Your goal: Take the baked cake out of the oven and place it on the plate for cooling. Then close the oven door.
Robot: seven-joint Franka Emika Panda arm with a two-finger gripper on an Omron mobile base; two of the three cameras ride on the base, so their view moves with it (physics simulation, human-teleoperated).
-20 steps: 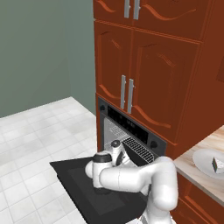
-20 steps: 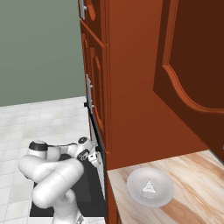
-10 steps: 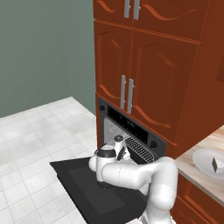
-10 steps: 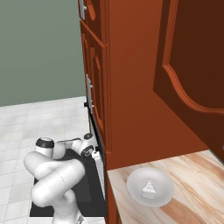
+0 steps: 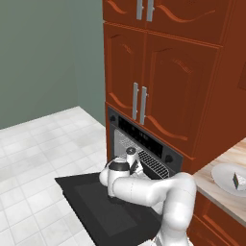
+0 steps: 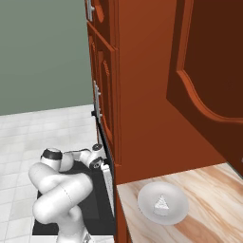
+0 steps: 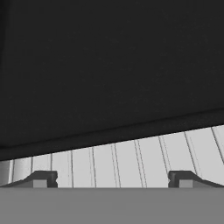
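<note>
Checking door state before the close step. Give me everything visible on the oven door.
The oven door is a wide flat black panel with a darker rectangular window, matte in look. It hangs fully open, lying about level above the white tiled floor, hinged at the base of the oven. The white arm reaches across above it; whether they touch cannot be told. In the right base view it shows as a black slab behind the arm.
</note>
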